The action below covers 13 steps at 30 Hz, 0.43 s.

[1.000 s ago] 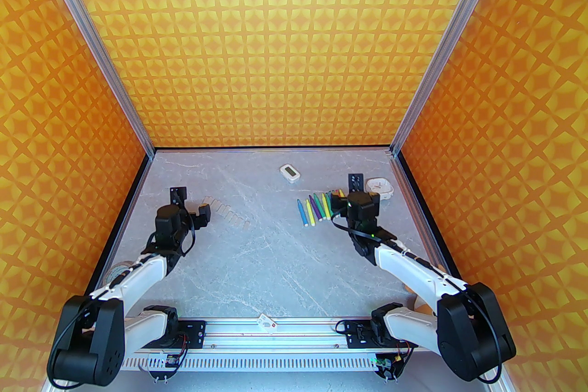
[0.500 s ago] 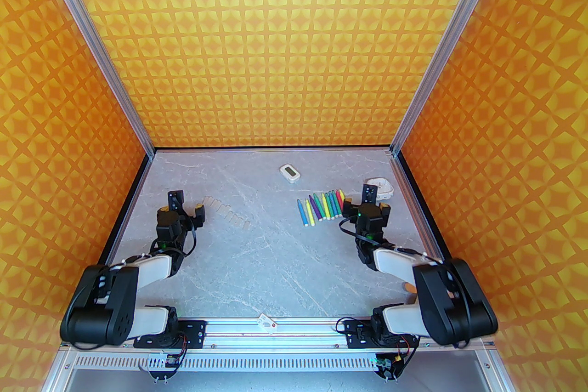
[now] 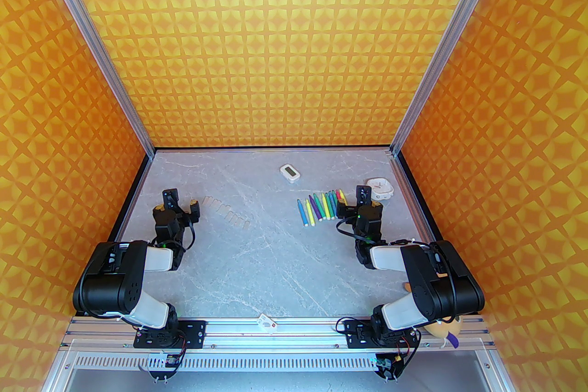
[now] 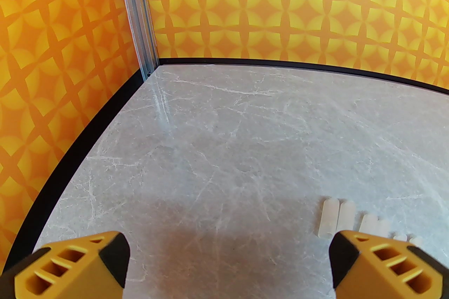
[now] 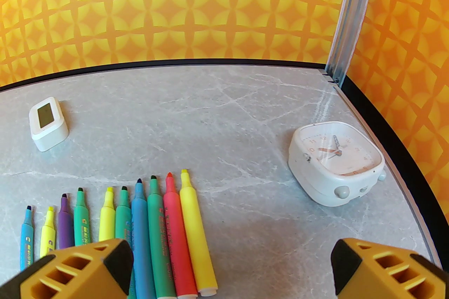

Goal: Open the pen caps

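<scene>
Your left gripper (image 3: 181, 202) hangs over the left side of the table (image 3: 275, 261) with its jaws spread wide and nothing between them. The pen caps (image 3: 227, 214) lie loose on the marble in a slanted row just to its right. In the left wrist view the nearest of them sit beside one yellow fingertip, partly hidden behind it and not between the jaws. Your right gripper (image 3: 353, 201) is just as wide and just as empty, poised over the right end of the pens (image 5: 140, 213). You have ten of them side by side in a fanned row, in blue, yellow, purple, green and red, every tip bare and pointing toward the back wall. In the right wrist view one fingertip covers the near ends of the pens at the left of the row. The caps and the pens are well apart, on opposite sides of the table. A white alarm clock (image 5: 335, 159) lies near the right edge beyond the pens, and a small white display unit (image 5: 47, 122) stands farther back.
</scene>
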### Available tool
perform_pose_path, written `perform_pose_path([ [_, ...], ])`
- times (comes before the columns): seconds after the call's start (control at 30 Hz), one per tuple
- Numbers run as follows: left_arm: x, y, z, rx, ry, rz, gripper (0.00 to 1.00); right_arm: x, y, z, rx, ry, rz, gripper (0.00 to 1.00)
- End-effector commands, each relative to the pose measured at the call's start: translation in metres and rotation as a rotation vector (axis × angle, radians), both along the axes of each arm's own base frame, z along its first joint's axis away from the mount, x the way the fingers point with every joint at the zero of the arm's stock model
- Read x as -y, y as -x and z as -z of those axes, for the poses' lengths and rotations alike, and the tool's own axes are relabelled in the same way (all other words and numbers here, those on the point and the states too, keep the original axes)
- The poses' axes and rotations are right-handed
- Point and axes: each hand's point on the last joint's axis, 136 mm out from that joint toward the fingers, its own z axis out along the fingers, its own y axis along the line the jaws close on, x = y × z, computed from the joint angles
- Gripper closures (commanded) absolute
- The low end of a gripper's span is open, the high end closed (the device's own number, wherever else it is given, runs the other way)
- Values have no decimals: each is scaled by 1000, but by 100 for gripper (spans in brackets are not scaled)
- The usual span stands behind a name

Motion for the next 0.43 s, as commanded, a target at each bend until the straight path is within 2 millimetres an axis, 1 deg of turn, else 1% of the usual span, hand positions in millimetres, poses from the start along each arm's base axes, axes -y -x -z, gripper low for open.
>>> perform_pose_path([
  [0.0, -1, -3, -4, 8, 15, -3, 1, -2, -2, -8, 34, -3, -18, 2],
  [0.4, -1, -2, -4, 7, 13, -2, 1, -2, -2, -8, 31, -4, -20, 2],
])
